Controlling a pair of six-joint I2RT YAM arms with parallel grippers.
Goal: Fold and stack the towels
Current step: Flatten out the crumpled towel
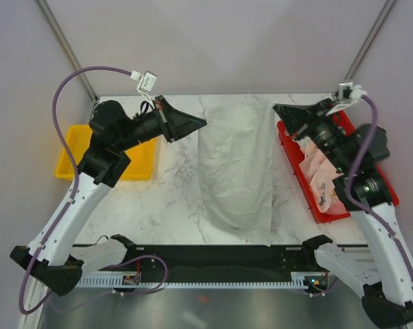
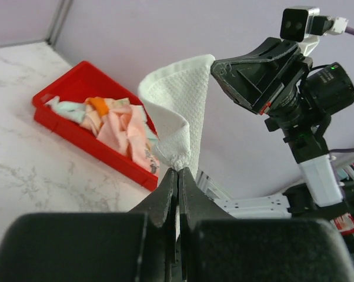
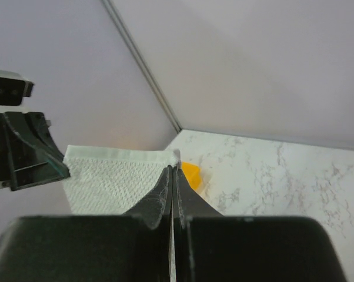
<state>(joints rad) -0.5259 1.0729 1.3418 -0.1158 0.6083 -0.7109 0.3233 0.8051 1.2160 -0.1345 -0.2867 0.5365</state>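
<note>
A grey-white towel (image 1: 235,168) hangs stretched between both arms above the middle of the marble table, its lower end swinging in the air toward the front. My left gripper (image 1: 202,123) is shut on one top corner; in the left wrist view that gripper (image 2: 178,171) pinches the towel (image 2: 180,117). My right gripper (image 1: 278,108) is shut on the other top corner, seen in the right wrist view as the gripper (image 3: 173,169) clamping the towel (image 3: 115,185). More towels (image 2: 115,126), pink, orange and mint, lie bunched in the red tray (image 1: 299,171).
A yellow bin (image 1: 76,147) stands at the table's left edge, behind the left arm. The red tray (image 2: 65,132) lies along the right edge under the right arm. A black rail (image 1: 213,257) runs across the front.
</note>
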